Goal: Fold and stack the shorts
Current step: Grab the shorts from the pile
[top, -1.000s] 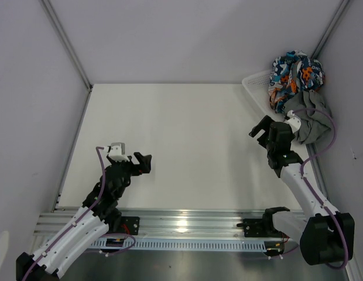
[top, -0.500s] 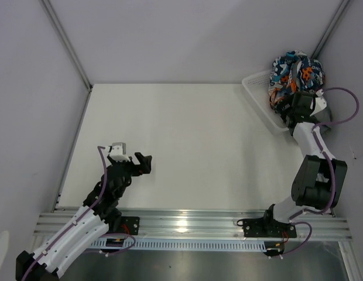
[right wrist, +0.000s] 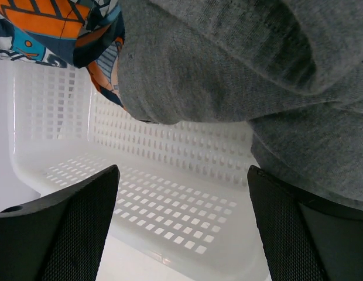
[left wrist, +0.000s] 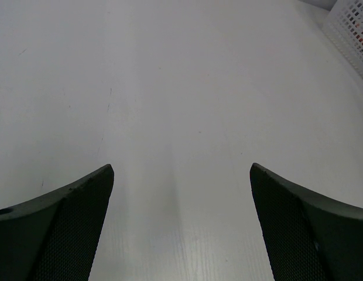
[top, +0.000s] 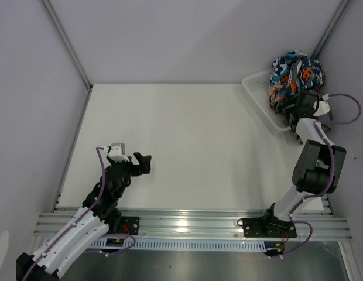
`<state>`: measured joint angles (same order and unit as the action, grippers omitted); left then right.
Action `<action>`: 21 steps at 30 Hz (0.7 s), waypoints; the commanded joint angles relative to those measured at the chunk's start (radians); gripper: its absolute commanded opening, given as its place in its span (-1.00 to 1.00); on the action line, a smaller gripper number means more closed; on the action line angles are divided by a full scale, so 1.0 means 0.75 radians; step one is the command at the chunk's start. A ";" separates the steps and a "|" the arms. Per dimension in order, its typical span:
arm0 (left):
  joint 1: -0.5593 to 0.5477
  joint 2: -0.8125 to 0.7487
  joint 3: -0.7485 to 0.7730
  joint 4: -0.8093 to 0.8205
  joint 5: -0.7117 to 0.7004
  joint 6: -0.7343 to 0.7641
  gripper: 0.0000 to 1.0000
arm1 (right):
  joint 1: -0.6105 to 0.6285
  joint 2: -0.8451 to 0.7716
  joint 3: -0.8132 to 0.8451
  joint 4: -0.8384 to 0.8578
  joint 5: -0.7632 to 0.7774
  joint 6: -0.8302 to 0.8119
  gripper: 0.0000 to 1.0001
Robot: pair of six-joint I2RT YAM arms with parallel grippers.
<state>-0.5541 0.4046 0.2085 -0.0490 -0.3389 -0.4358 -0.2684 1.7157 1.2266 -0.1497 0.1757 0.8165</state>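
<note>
Across the middle of the top view, no shorts are laid on the table (top: 187, 134); nothing is folded or stacked. At upper right, the patterned shorts (top: 293, 73) and grey shorts (right wrist: 228, 76) are bunched in the basket (top: 254, 88). The right gripper (right wrist: 181, 172) is held wide just beside the grey cloth, clamping nothing. The left gripper (left wrist: 181, 170) is spread wide at lower left.

Grey shorts (right wrist: 240, 76) and patterned shorts (right wrist: 52, 29) hang over white mesh basket (right wrist: 170, 199)
</note>
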 commanded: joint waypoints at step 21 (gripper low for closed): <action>0.009 0.064 0.016 0.098 -0.027 0.002 0.98 | 0.043 0.255 0.361 -0.009 0.432 0.173 -0.80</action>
<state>-0.5541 0.4324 0.2085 -0.0311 -0.3458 -0.4358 -0.2581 1.9553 1.4513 -0.1581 0.4236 0.9375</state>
